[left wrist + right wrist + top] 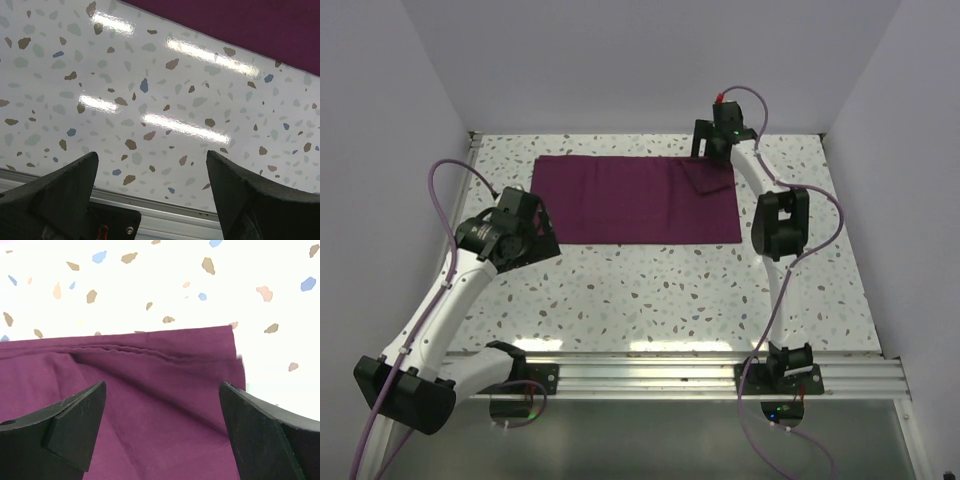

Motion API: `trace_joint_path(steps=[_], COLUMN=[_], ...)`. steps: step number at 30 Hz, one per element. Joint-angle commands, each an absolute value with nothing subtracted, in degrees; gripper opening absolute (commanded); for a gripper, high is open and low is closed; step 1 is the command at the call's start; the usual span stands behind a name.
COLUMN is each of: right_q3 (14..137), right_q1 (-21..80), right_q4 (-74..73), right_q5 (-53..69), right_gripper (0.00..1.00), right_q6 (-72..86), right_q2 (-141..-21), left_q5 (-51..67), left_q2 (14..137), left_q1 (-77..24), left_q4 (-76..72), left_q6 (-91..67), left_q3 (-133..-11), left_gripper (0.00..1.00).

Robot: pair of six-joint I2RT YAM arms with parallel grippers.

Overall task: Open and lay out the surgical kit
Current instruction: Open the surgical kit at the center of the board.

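On the left, the black left gripper [151, 155] is held well above the white speckled table [670, 300], and its jaws are spread wide apart with nothing between them. It is seen at about 9 o'clock from the dark purple cloth wrap [635, 200], close to the cloth's left edge but not touching it. In the left wrist view, only a strip of the cloth is shown at 1 o'clock, and bright light stripes are seen on the shiny table top. The cloth is laid out flat as a long rectangle on the far half of the table, near 12 o'clock in the top view. A small folded flap [705, 180] is seen by its far right corner, at about 2 o'clock on the cloth. On the right, the black right gripper [162, 385] is held over that same corner. Its jaws are also wide apart, and no cloth is pinched between them. A wrinkled seam [125, 351] along the cloth's edge is shown in the right wrist view. A silver metal rail [720, 375] is fixed along the near edge, at 6 o'clock.
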State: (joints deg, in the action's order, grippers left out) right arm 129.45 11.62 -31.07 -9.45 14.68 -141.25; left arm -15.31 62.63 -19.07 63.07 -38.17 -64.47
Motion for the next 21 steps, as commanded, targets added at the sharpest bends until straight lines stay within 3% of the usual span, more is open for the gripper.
trace_joint_path(steps=[1,9,21], right_q3=[129.2,107.2,111.6], right_q1=[11.5,15.4,17.0], right_q4=[-28.9,-27.2,-33.6], right_q5=[-4.9,-1.9,-8.2], right_gripper=[0.98,0.98,0.98], right_q6=[16.2,15.1,12.2], right_q2=[-135.5,-121.4,-129.2], left_q5=[-16.5,-14.9,-14.7], left_q2=[63.0,62.0,59.6], left_q1=[-19.5,-19.5,-19.6], left_q4=[62.8,57.9,58.5], left_q6=[-38.1,-39.8,-39.7], left_q3=[-65.5,-62.4,-60.2], left_gripper=[0.93,0.93,0.93])
